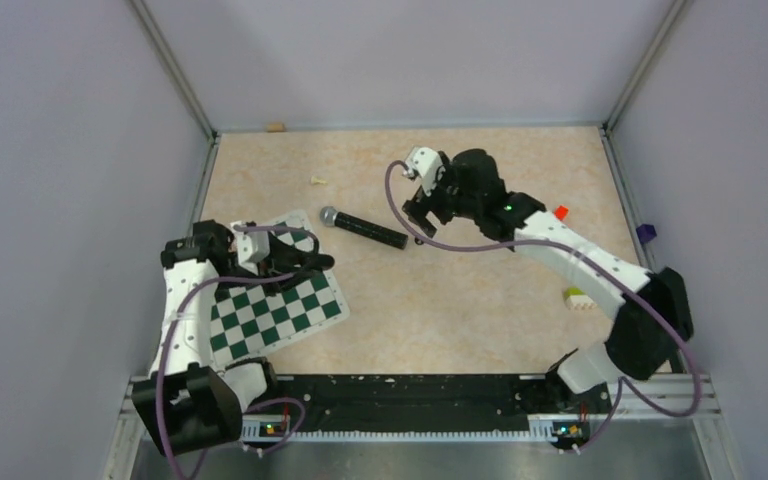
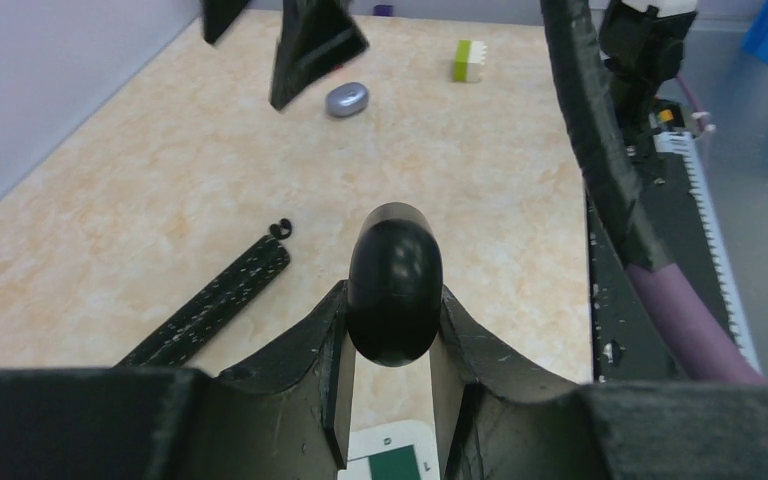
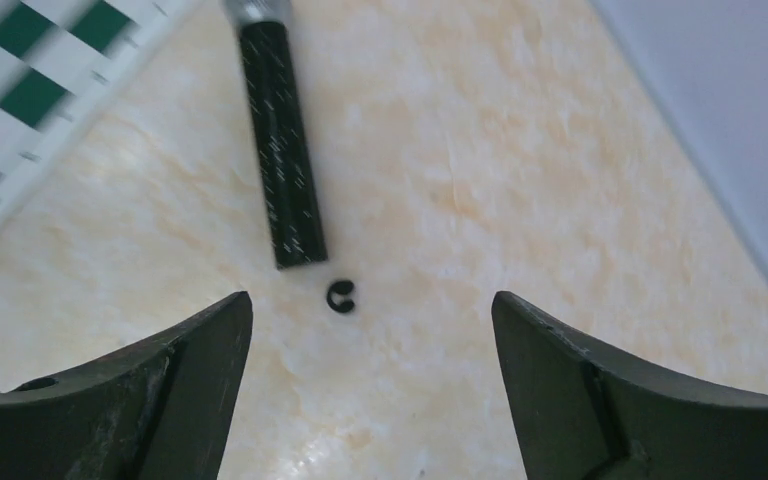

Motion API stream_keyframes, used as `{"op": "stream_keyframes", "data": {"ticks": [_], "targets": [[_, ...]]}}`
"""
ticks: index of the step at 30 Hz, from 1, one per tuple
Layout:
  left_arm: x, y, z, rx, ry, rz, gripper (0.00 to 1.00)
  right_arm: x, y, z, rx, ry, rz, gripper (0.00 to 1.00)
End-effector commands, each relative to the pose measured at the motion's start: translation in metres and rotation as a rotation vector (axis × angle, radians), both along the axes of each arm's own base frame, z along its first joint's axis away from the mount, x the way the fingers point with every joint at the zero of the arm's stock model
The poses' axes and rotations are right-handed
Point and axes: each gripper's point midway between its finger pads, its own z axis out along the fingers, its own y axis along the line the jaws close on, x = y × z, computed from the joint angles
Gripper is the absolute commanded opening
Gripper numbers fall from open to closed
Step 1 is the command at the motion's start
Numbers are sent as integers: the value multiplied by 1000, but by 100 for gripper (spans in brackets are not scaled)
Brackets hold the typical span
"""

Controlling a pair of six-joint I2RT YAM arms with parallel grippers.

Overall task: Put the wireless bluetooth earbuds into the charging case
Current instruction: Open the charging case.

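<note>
My left gripper [image 2: 393,300] is shut on a black egg-shaped charging case [image 2: 393,270], held above the chessboard's corner, its lid apparently closed. In the top view the left gripper [image 1: 312,262] hovers over the board's far edge. A second, pale purple case [image 2: 346,99] lies closed on the table further off. A tiny black C-shaped piece [image 3: 340,296], possibly a black earbud, lies just past the microphone's butt end. My right gripper [image 3: 370,305] hangs open above the table right beside it, with nothing between its fingers. In the top view the right gripper [image 1: 418,212] is near the microphone's end. No purple earbuds show.
A black microphone [image 1: 363,228] lies mid-table between the arms. The green-and-white chessboard [image 1: 275,310] sits at the left. A lime-and-white block [image 1: 578,298], a red block [image 1: 561,212] and a purple bit [image 1: 646,233] lie to the right. A small cream piece [image 1: 318,181] rests at the back.
</note>
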Motion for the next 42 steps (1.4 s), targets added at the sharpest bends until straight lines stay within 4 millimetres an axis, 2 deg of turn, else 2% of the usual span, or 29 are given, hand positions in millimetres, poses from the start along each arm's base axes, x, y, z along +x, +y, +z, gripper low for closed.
{"op": "stream_keyframes", "data": {"ticks": [1,3,6,12,14,19,26,31,34,42], "targets": [[-1,-20,24,-97,-32,-85,0,-59,39,116,361,-53,299,92],[2,-28,20,-99,39,-138,0,-81,47,138,449,-32,388,94],[6,-39,15,-113,103,-194,0,-98,59,143,527,75,446,94],[15,-47,7,-122,183,-235,0,-127,80,120,544,153,531,95],[11,-54,4,-119,203,-269,0,-137,90,109,527,172,561,96],[11,-57,-1,-122,247,-279,0,-155,111,102,535,241,614,97],[8,-58,-5,-117,257,-285,0,-149,134,76,495,261,537,98],[5,-59,-8,-109,261,-294,0,-135,139,63,474,261,444,98],[4,-59,-11,-103,257,-298,0,-126,140,72,492,217,411,98],[3,-60,-14,-96,256,-304,0,-122,130,96,528,187,399,99]]}}
